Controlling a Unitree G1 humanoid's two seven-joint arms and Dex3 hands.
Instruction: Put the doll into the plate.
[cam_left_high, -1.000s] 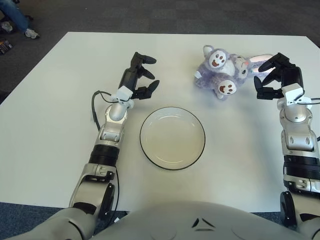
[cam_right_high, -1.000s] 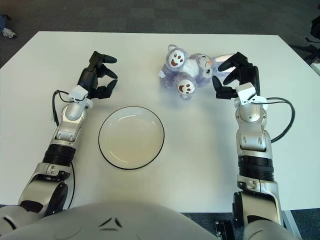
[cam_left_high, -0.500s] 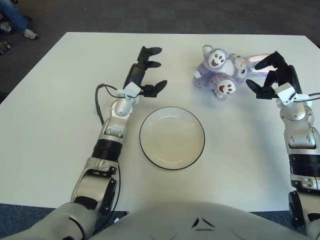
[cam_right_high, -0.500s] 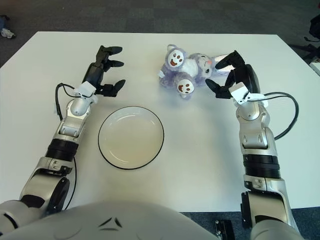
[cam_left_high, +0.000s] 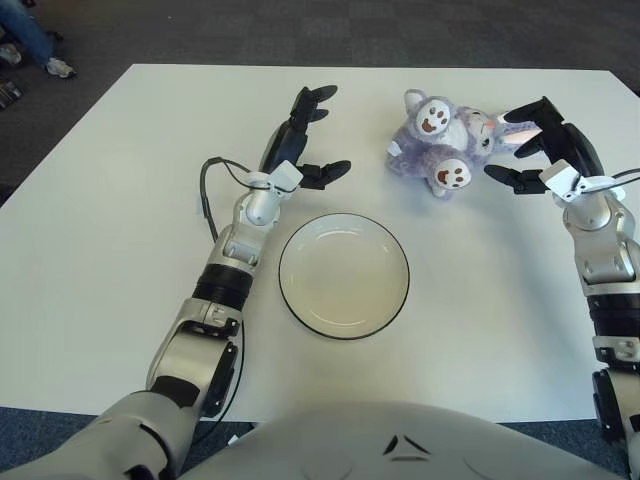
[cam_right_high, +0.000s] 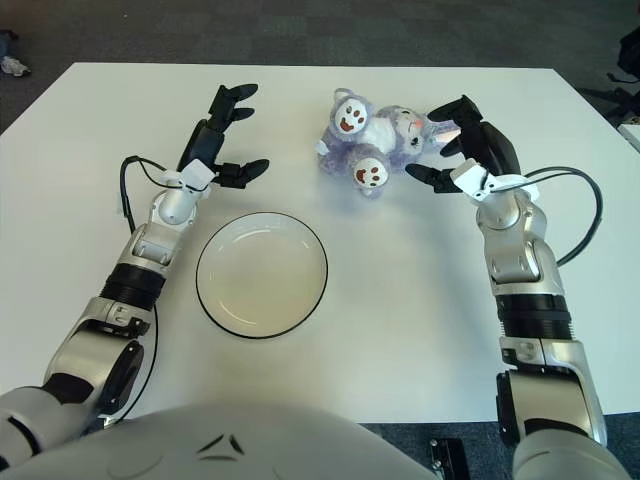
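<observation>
The left eye view shows a person's shoe (cam_left_high: 62, 68) on the carpet at far left; the right eye view shows the shoe too, and a dark object (cam_right_high: 629, 52) at the far right edge. The doll (cam_left_high: 443, 146), a purple plush, lies on the white table (cam_left_high: 100, 250) beyond and right of the empty plate (cam_left_high: 344, 275), its long axis running left to right, its smiling paw soles facing up toward the camera. No legible writing. The right hand (cam_left_high: 536, 146) is spread open just beside the doll's right end, grasping nothing. The left hand (cam_left_high: 305, 140) is open, left of the doll, above the plate.
</observation>
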